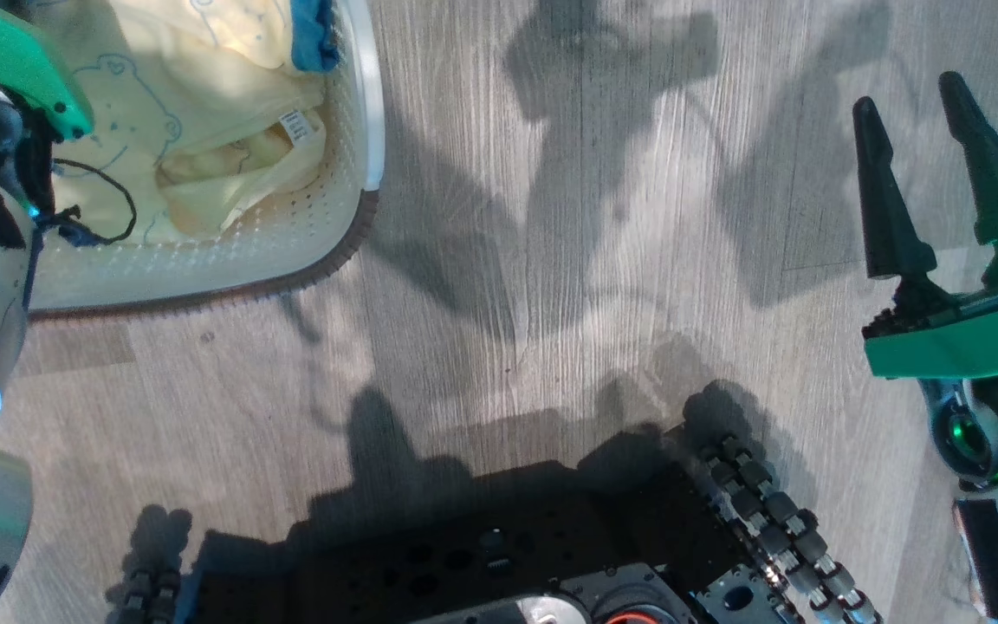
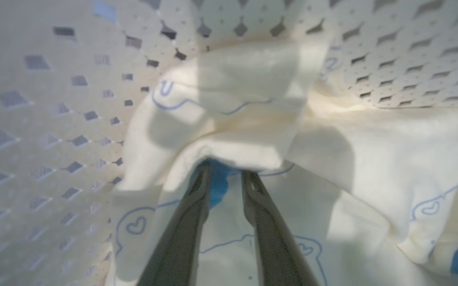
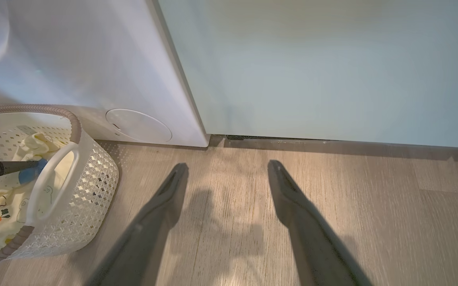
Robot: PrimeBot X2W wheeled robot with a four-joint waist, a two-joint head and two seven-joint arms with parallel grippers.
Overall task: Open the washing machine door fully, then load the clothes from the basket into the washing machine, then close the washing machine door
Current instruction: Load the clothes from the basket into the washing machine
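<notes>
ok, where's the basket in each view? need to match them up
Head view: basket at upper left, cut off by the frame edges.
Left wrist view: seen from inside, its perforated wall runs across the left and top.
Right wrist view: lower left, beside the washing machine.
Shared landmark: the yellow clothes lying in it.

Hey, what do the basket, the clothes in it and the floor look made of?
Cream perforated basket: probably moulded plastic, matte; rigid wall, regular holes. Pale yellow bear-print clothes: soft fabric, maybe cotton knit; folds, sewn label. Grey floor: wood-grain planks, possibly laminate or vinyl.
</notes>
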